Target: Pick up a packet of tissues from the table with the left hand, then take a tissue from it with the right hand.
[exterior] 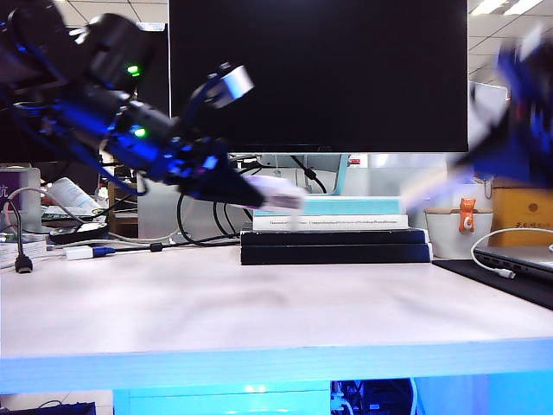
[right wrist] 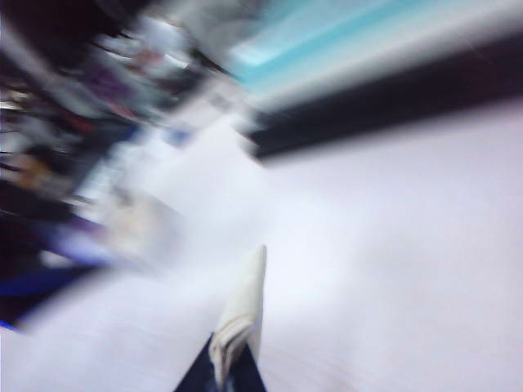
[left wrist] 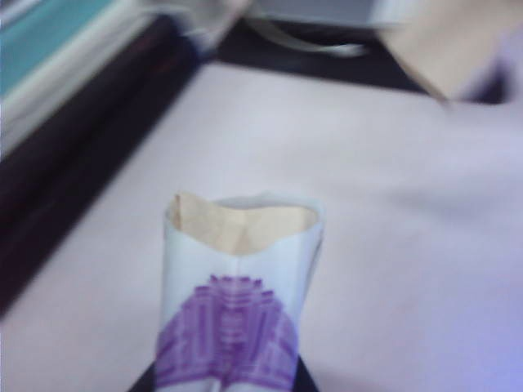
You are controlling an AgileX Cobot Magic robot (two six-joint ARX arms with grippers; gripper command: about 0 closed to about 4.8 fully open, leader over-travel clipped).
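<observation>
My left gripper (exterior: 259, 195) is shut on the packet of tissues (exterior: 278, 195) and holds it in the air above the table (exterior: 259, 303), in front of the monitor. In the left wrist view the packet (left wrist: 237, 302) is whitish with purple print. Its open end shows cream paper (left wrist: 241, 224), and black fingers (left wrist: 304, 380) flank it. The blurred right gripper (exterior: 473, 164) hangs at the right, apart from the packet, and a pale streak of tissue (exterior: 432, 184) trails from it. The right wrist view has a folded cream-white tissue (right wrist: 245, 306) pinched in that gripper (right wrist: 222, 377).
A stack of books (exterior: 337, 238) lies behind the packet under the dark monitor (exterior: 320, 73). A laptop (exterior: 518, 259) with a white cable (exterior: 492, 258) sits at the right. A white-and-blue cable plug (exterior: 86, 252) and other cables lie at the left.
</observation>
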